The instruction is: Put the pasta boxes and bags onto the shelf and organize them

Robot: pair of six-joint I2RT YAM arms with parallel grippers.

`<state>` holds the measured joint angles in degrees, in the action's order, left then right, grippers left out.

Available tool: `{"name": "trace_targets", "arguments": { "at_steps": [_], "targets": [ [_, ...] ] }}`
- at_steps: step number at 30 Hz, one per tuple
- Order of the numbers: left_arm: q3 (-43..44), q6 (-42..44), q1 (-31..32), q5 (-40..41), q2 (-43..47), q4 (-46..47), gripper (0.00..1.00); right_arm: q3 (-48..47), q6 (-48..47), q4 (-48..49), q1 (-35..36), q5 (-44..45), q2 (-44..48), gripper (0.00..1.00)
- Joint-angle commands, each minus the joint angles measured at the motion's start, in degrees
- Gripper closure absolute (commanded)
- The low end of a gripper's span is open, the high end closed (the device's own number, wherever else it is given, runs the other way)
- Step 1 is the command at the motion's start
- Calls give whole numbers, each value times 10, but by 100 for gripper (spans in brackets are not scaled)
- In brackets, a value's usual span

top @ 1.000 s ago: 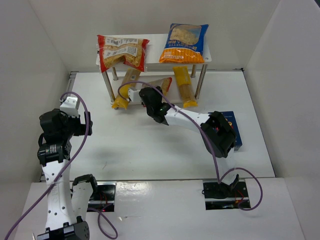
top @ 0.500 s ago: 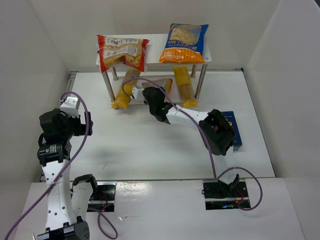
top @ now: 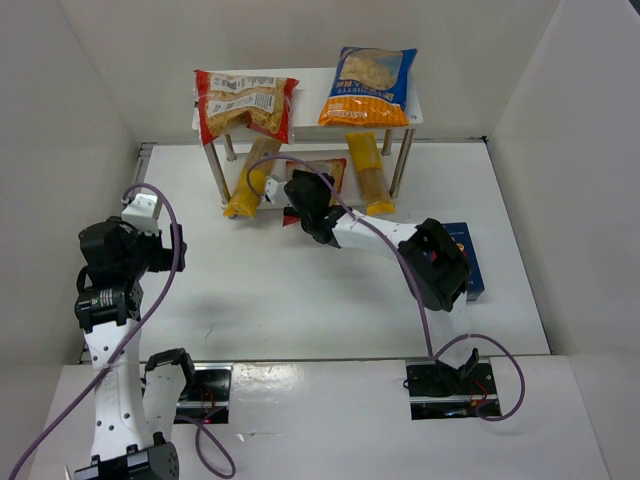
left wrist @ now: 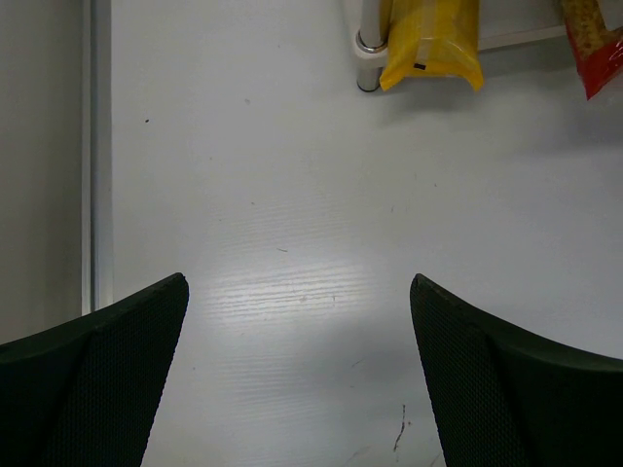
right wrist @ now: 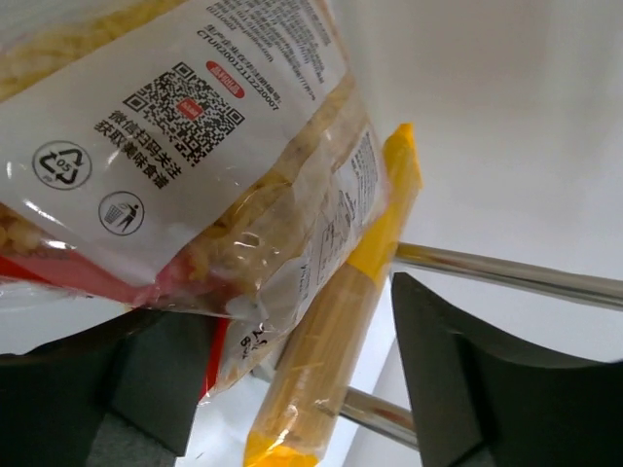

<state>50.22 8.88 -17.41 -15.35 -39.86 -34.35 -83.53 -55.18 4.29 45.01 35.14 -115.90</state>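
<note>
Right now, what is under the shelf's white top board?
Left yellow bag, right yellow bag and the small red-edged clear bag between them, near ends sticking out. The top board covers their far ends; anything further back cannot be seen.

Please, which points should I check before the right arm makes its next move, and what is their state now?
1. Right claw open: ok.
2. Small red-edged clear plastic bag fully inside the lower level of the white-topped metal shelf: cannot tell.
3. Large red bag and blue-and-orange bag lying on the top board: ok.
4. Flat dark-blue cardboard box shelved: not ok, on the table.
5. Left claw open and empty: ok.
</note>
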Motion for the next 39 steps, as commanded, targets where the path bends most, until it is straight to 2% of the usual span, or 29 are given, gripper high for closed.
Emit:
{"name": "trace_targets", "arguments": {
  "at_steps": [1, 5, 12, 19, 26, 29, 33, 35, 36, 39],
  "targets": [
    [2, 7, -3, -16, 7, 7, 0, 3, 42, -29, 1, -30, 44, 20],
    [2, 7, -3, -16, 7, 7, 0, 8, 62, -58, 1, -50, 74, 14],
    [2, 7, -3, -16, 7, 7, 0, 21, 62, -63, 1, -50, 97, 14],
    [2, 12, -3, -21, 7, 7, 0, 27, 100, -159, 14, -90, 129, 10],
    [2, 12, -3, -21, 18, 7, 0, 67, 131, -304, 32, -236, 258, 8],
    [2, 12, -3, -21, 23, 7, 0, 139, 142, -322, 27, -270, 347, 6],
    [2, 7, -3, -15, 23, 7, 0, 214, 206, -322, -18, -303, 489, 2],
    [2, 7, -3, -5, 23, 7, 0, 246, 268, -308, -76, -329, 532, 0],
    [-3, 2, 2, -5, 23, 7, 0, 252, 287, -308, -133, -362, 568, 0],
    [-3, 2, 7, 1, 18, 12, 0, 260, 361, -322, -227, -404, 609, 0]
  ]
}}
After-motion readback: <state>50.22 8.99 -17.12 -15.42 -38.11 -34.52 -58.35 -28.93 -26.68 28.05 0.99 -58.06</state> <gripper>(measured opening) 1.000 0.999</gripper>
